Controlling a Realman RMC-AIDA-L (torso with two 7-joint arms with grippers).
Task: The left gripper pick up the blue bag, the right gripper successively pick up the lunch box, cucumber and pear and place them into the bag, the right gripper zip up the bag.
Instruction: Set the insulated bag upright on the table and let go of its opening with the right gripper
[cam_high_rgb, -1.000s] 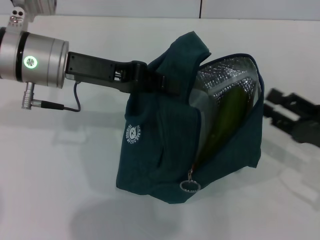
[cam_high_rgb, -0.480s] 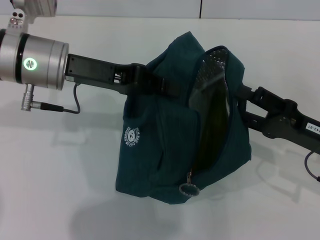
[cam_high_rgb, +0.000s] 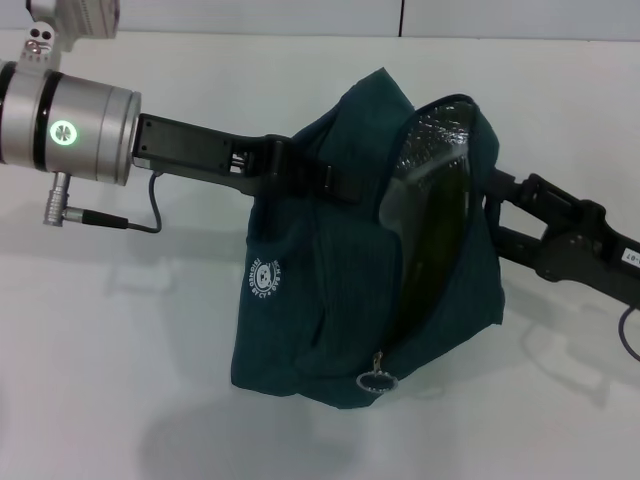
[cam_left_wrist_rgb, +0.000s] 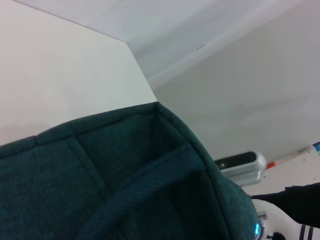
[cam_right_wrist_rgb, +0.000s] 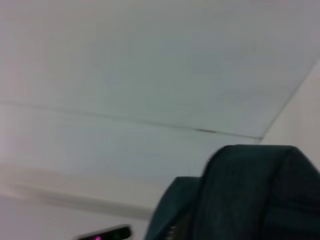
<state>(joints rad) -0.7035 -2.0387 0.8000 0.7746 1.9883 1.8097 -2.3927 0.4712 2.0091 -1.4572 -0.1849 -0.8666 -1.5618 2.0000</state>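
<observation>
At table centre stands one blue bag, propped up, its mouth gaping toward the right and showing the silver lining. My left gripper comes in from the left and sits clamped on the bag's top strap. My right gripper is at the bag's right edge with its tip behind the fabric; those fingers are apart. One zipper pull hangs low at the near end of the opening. Something dark green lies inside, likely the cucumber; lunch box and pear not visible to me. Judgement: keep the left grip taut so the mouth stays wide, and bring the right arm out clear of the lining.
</observation>
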